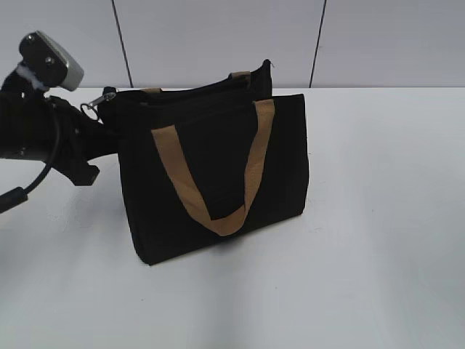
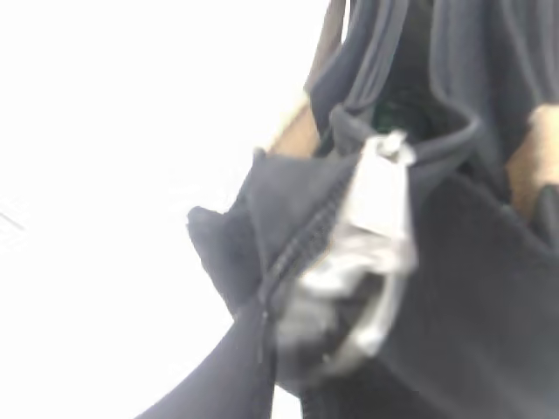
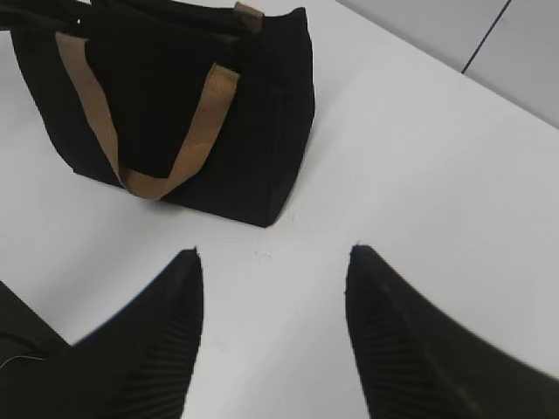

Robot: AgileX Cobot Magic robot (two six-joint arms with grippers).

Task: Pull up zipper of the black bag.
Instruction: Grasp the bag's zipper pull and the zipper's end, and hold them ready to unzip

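The black bag (image 1: pixel 218 174) stands upright on the white table, with a tan handle hanging down its front. It also shows in the right wrist view (image 3: pixel 175 105). The zipper (image 1: pixel 93 107), a small silvery pull tab with a ring, sticks out at the bag's top left corner. My left gripper (image 1: pixel 102 134) is at that corner. In the left wrist view the zipper (image 2: pixel 371 253) fills the jaw area, close and blurred, and the jaws look closed on the black fabric beside it. My right gripper (image 3: pixel 272 262) is open and empty above bare table, well short of the bag.
The white table (image 1: pixel 378 218) stretches to the right of and in front of the bag. A grey panelled wall (image 1: pixel 218 36) runs behind it. The left arm's cable (image 1: pixel 29 185) hangs at the far left.
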